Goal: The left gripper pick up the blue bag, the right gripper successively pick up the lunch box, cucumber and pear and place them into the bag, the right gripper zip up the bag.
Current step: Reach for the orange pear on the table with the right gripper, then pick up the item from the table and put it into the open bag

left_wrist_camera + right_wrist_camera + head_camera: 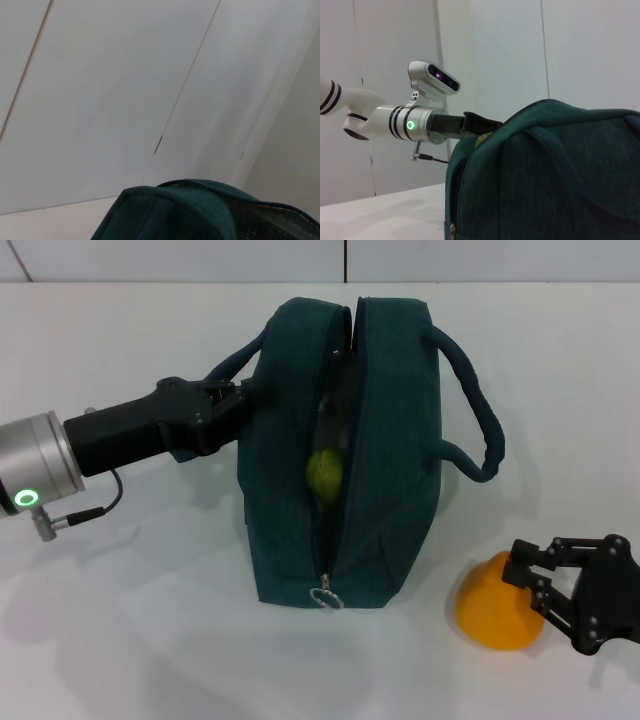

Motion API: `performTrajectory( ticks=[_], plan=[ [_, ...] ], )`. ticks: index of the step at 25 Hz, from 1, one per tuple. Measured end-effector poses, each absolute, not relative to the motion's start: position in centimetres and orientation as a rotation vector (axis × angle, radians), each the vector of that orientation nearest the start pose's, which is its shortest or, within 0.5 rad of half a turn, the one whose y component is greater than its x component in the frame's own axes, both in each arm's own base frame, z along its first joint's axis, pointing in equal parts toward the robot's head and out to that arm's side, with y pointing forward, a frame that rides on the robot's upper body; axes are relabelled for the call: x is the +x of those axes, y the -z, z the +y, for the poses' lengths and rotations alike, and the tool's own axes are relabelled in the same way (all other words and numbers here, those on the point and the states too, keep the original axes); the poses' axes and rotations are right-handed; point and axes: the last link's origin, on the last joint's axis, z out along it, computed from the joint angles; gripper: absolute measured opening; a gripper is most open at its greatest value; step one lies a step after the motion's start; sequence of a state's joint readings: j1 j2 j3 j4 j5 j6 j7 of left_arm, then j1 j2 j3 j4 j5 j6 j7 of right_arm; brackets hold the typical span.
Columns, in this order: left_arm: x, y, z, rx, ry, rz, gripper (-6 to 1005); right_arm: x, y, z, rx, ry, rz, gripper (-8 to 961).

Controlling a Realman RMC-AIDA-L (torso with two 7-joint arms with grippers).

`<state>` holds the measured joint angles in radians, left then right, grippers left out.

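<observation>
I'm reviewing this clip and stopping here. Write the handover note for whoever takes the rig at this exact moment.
Left gripper: at the blue bag on its left side, by the near handle; looks clamped on the fabric, holding the bag upright and open.
Right gripper: low over the table to the bag's right, fingers spread around the pear, not lifted.
Inside the bag: a green item, likely the cucumber, shows through the open zipper. The lunch box cannot be seen.
Zipper ring pull sits at the near end; bag unzipped.
Left to do: lift the pear, drop it in, zip up.
</observation>
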<state>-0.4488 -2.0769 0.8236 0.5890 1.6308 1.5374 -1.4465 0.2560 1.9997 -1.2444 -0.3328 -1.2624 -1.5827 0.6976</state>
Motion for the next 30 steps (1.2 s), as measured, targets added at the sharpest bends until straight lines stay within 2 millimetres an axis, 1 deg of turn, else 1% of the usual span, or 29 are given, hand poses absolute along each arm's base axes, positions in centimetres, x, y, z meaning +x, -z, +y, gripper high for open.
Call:
performTrajectory(
  ticks=[1, 4, 15, 20, 24, 30],
  plan=[
    [-25.5, -0.2, 32.3, -2.525, 1.064, -0.812, 40, 31.0, 2.8, 23.4, -2.549, -0.933, 0.291, 361],
    [-25.6, -0.2, 32.3, -2.524, 1.064, -0.813, 40, 31.0, 2.8, 23.4, -2.549, -0.935, 0.289, 173],
    [-25.6, -0.2, 32.3, -2.524, 1.064, -0.813, 41, 30.9, 2.7, 23.4, -2.546, -0.939, 0.268, 96],
    [-25.6, -0.2, 32.3, -2.524, 1.063, -0.814, 41, 30.9, 2.5, 23.4, -2.539, -0.938, 0.251, 34],
    [-25.6, -0.2, 32.2, -2.524, 1.064, -0.813, 41, 30.8, 2.3, 23.2, -2.531, -0.952, 0.226, 34],
    [-25.5, -0.2, 32.2, -2.527, 1.067, -0.812, 41, 30.0, 0.5, 23.1, -2.451, -1.09, 0.173, 35]
  ],
)
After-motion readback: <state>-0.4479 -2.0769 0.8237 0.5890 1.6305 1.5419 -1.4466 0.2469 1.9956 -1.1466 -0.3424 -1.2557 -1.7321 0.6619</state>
